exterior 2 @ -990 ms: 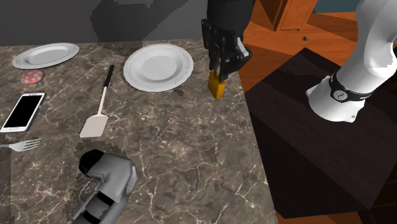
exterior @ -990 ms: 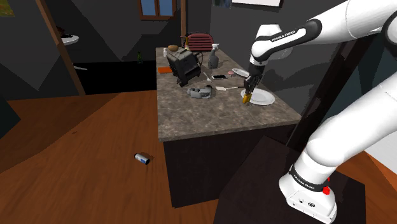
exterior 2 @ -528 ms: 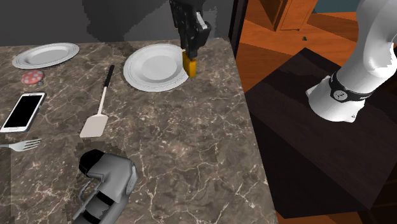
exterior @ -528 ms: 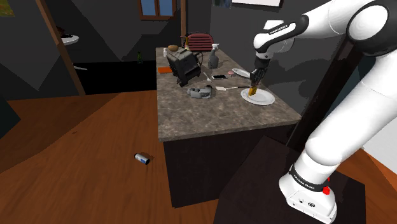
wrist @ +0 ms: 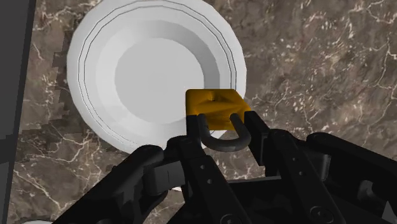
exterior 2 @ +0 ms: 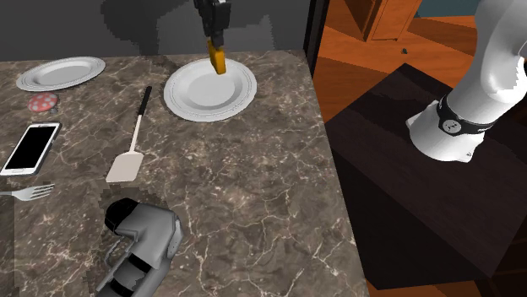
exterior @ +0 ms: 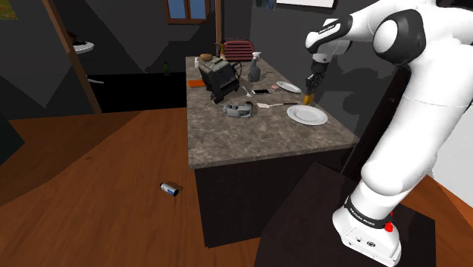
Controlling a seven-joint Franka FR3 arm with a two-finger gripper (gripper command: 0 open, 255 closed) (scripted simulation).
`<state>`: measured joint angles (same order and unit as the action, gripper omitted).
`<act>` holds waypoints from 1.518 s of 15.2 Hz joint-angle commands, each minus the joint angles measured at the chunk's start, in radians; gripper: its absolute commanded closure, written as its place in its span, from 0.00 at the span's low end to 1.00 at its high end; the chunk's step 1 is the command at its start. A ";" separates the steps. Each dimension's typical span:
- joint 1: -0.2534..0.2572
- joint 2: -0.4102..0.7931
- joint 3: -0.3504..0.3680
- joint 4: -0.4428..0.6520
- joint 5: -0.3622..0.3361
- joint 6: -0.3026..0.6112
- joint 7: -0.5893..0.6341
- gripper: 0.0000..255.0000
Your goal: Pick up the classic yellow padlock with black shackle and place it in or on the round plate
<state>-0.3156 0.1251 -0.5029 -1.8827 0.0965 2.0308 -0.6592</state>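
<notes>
Logged yellow padlock (wrist: 216, 105) gripped by its shackle (wrist: 222, 142) in claw (wrist: 222, 127), hanging over rim of white round plate (exterior 2: 190, 99) near corner of worktop (exterior 2: 253, 211), carried across from beside plate since a second ago.

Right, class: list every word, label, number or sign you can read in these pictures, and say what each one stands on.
No text reads clearly.
White lettering on the lower arm band: too small to read.
The same on the upper arm band.
The phone: blank black screen.
The padlock: no writing shows.
</notes>
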 commanded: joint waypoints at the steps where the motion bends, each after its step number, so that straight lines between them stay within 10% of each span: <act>1: -0.032 0.071 -0.013 0.081 0.041 -0.022 -0.056 1.00; 4: -0.089 0.176 -0.019 0.220 0.096 -0.074 -0.121 1.00; 23: -0.103 0.266 0.009 0.080 0.160 0.144 -0.167 1.00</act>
<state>-0.4190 0.3862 -0.4955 -1.7942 0.2525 2.1615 -0.8247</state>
